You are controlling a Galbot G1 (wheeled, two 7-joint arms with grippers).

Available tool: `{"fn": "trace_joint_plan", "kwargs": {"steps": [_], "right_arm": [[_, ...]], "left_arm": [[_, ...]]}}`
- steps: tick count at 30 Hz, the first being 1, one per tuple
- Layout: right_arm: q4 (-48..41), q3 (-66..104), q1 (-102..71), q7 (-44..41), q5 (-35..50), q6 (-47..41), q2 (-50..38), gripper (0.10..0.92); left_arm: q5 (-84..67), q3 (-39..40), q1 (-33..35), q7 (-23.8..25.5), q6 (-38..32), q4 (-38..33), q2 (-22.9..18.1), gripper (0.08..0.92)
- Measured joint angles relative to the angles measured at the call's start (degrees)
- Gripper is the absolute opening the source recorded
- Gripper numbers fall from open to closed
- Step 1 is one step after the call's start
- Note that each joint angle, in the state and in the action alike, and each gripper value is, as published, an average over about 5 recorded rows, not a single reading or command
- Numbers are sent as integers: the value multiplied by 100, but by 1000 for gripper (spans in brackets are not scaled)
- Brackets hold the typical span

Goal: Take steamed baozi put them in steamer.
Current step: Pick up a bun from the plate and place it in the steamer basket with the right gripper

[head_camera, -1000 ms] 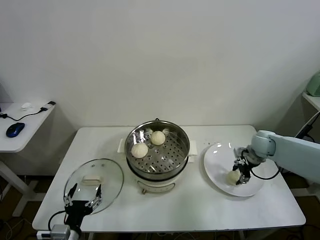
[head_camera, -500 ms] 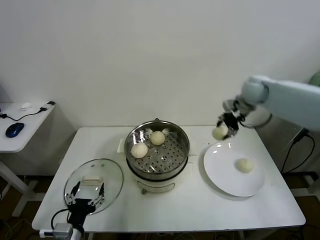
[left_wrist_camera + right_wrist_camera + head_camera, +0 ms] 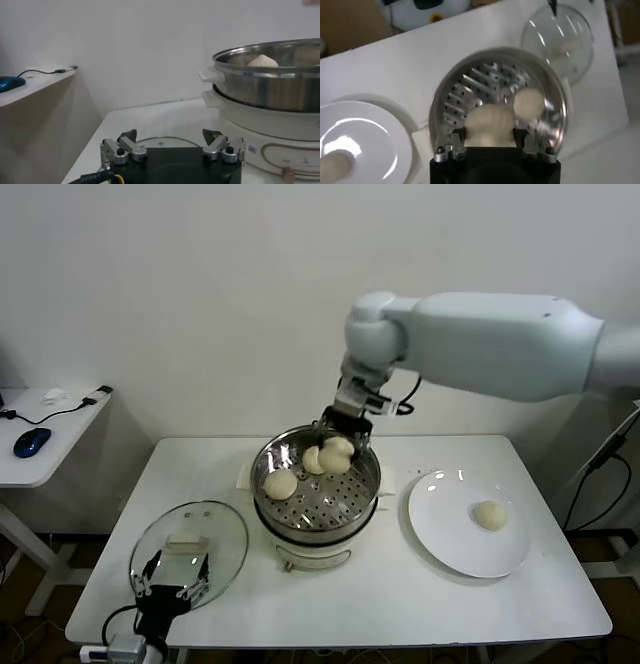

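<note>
Right gripper (image 3: 337,452) is up over the steamer (image 3: 316,484) rn, hanging above the back part of the perforated tray w/ a baozi (image 3: 337,452) pinched between its fingers. Jaws are only partway closed bc the bun fills the gap; in the right wrist cam you can see the held bun (image 3: 489,125) sitting snug between both fingers, touching each side, w/ the steamer tray (image 3: 470,95) right below it.

Two more buns already lie in the tray: one just beside the claw, half hidden behind the held one (image 3: 312,460), and another (image 3: 280,483) a bit further out toward the robot's left, nearer the front rim. Wrist cam only shows one of them clearly (image 3: 528,102), just next to the held bun.

Last bun (image 3: 489,515) is on the white plate (image 3: 440,534), well off to the robot's right of the claw, apart from the steamer.

Left gripper (image 3: 172,577) is parked low at the front-left table edge, fingers spread wide, nothing in them. It hangs over the near edge of the glass lid (image 3: 190,549), which lies flat on the table (image 3: 380,604) beside the steamer. Left wrist cam shows both fingers (image 3: 125,148) apart w/ the lid (image 3: 165,142) just past them & the steamer (image 3: 270,85) further off, one bun (image 3: 262,61) peeking over the rim.
</note>
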Motion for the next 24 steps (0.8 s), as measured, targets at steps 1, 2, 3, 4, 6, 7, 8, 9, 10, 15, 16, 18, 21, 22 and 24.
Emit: {"fn": "trace_joint_plan", "kwargs": {"steps": [1,2,3,4,6,7,8,9,10,15,16,18,21,22,24], "right_arm": [[1,5,-83,23,-87,59,51,636],[-4,9,-169,50,-172,110,100,636],[-15,12,-254,78,-252,156,146,635],[-31,17,-336,106,-328,198,188,635],[-81,37,-498,163,-478,273,269,635],[-112,48,-574,187,-546,307,306,635],[-146,61,-648,208,-611,337,341,635],[-185,73,-722,227,-675,363,377,636],[-227,84,-795,245,-734,385,412,636],[-450,127,-1107,319,-945,472,577,633],[-495,133,-1160,328,-976,488,605,633],[-581,141,-1250,340,-1028,523,652,634],[-689,152,-1341,344,-1072,581,693,640],[-716,155,-1359,343,-1076,602,698,653],[-753,163,-1381,343,-1070,640,700,686]], "left_arm": [[1,-1,10,0,0,-9,-3,823],[1,-2,18,0,0,-15,-5,823],[2,-3,23,-1,0,-20,-7,823],[2,-5,26,-2,0,-23,-9,823],[2,-8,27,-4,-1,-22,-13,823],[2,-9,25,-5,-1,-22,-15,823],[2,-10,25,-5,-2,-21,-16,823],[2,-11,25,-6,-2,-20,-17,823],[2,-12,25,-6,-3,-20,-17,823],[-2,-23,10,-7,-3,-16,-17,823],[-4,-24,6,-7,-3,-15,-17,823],[-7,-24,5,-7,-3,-18,-17,823],[-11,-26,13,-7,-3,-22,-17,823],[-12,-26,16,-7,-3,-23,-17,823],[-14,-29,24,-8,-4,-25,-17,823]]}}
